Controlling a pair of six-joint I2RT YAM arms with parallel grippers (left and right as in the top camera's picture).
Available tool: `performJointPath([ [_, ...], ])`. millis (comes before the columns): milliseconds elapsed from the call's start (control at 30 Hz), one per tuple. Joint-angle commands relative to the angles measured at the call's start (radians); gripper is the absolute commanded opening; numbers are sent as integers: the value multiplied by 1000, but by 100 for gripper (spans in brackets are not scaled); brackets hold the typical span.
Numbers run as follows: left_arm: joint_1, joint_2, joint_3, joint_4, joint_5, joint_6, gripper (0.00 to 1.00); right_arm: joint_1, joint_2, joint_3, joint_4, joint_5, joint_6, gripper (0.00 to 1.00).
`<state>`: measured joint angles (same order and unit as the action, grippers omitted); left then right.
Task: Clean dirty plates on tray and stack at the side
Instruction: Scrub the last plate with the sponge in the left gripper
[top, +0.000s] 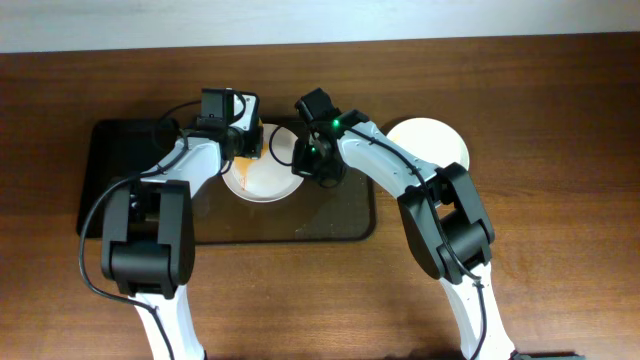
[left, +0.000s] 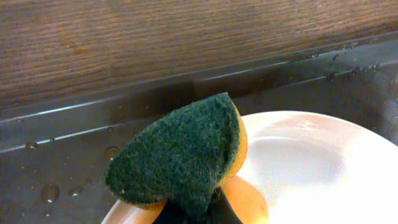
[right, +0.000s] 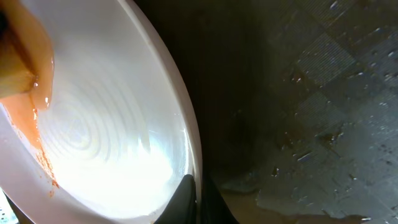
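Overhead looks straight down on the table (top: 560, 280); the 2 wrist views sit close against the plate (top: 265, 182), which all 3 share.

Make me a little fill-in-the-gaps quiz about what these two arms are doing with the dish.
1. The left tool presses a green-topped orange sponge onto the round white plate, which is smeared with sauce coloured ____.
2. The right tool grips that plate by its ____.
3. A second white plate lies on the wooden table, beyond the dark rectangular tray on the robot's ____ side.
Missing words: orange, rim, right.
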<state>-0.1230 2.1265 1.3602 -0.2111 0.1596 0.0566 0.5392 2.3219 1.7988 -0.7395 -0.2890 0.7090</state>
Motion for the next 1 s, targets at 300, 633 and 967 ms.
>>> performJointPath([
  [300,43,67,93,-693,77,-149,1,4,10,-6,-8,3,-21,4],
  [633,57,67,94,-406,-191,-185,1,4,10,-6,-8,-7,-24,4],
  [967,-81,67,94,-415,67,74,1,4,10,-6,-8,-7,-24,4],
])
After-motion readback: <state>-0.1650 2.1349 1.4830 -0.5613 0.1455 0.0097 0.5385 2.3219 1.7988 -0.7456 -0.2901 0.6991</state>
